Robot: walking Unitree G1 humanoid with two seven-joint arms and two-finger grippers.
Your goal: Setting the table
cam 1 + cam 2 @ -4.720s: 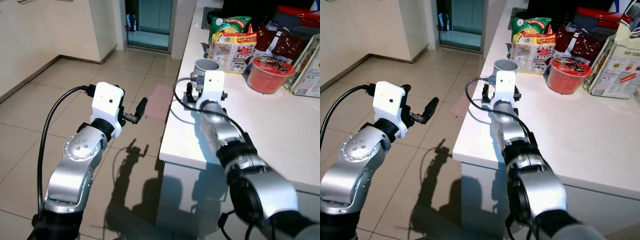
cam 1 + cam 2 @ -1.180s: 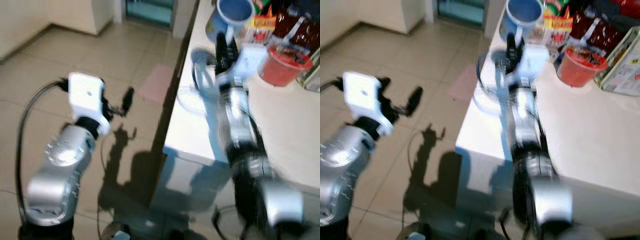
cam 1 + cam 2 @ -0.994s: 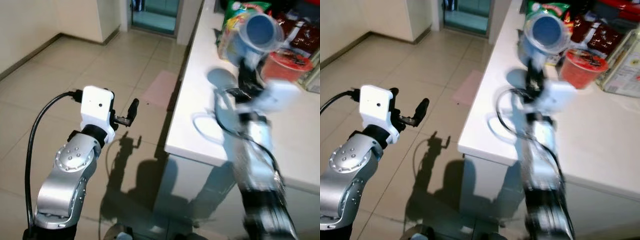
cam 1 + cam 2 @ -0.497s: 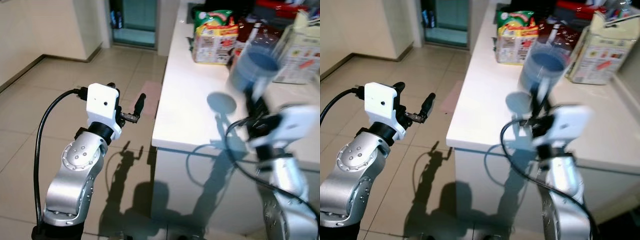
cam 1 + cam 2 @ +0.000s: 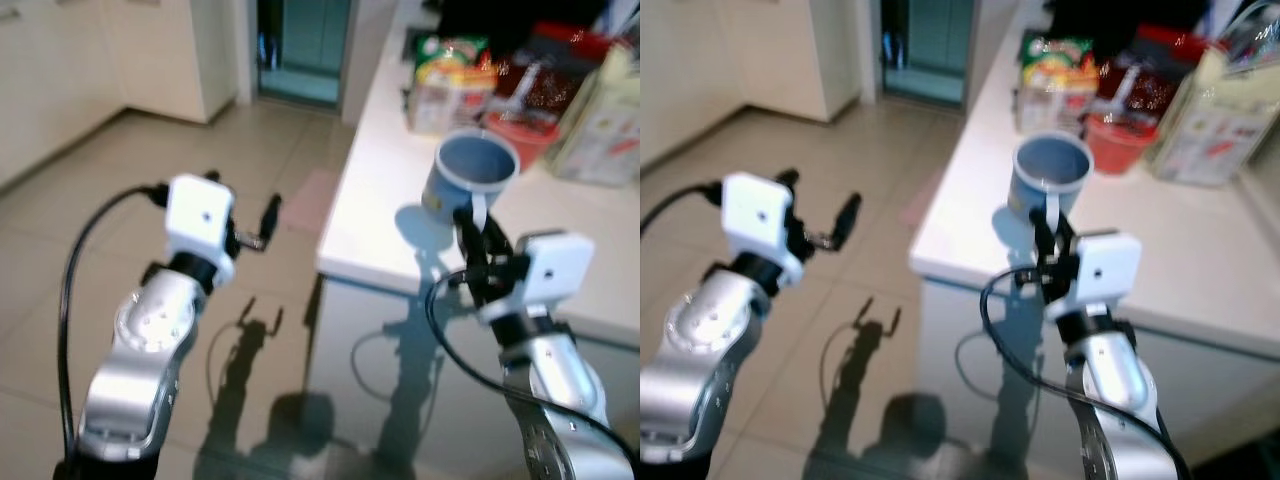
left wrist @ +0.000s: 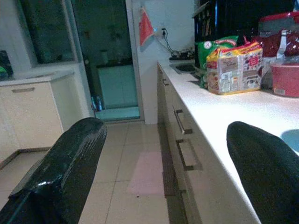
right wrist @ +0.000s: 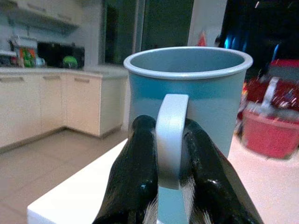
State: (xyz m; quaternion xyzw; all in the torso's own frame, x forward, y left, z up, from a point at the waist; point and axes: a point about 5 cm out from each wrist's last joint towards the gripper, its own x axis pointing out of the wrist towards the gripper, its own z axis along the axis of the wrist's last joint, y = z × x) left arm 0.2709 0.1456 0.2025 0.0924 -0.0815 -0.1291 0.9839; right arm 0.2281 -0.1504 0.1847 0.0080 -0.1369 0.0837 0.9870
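Blue mug [image 7: 187, 107] upright (mouth up), handle [image 7: 171, 140] pinched by right gripper [image 7: 172, 154]; left gripper [image 6: 163, 168] spread wide.

Black fingers [image 6: 60, 172] spread wide; snack packets [image 6: 233, 67] on white counter [image 6: 219, 116].

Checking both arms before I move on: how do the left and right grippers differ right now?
The right gripper is shut on the handle of the blue-grey mug, held upright above the white counter; the left gripper is open and holds nothing. The right is over the counter's edge, the left out over the tiled floor. Both have two black fingers.
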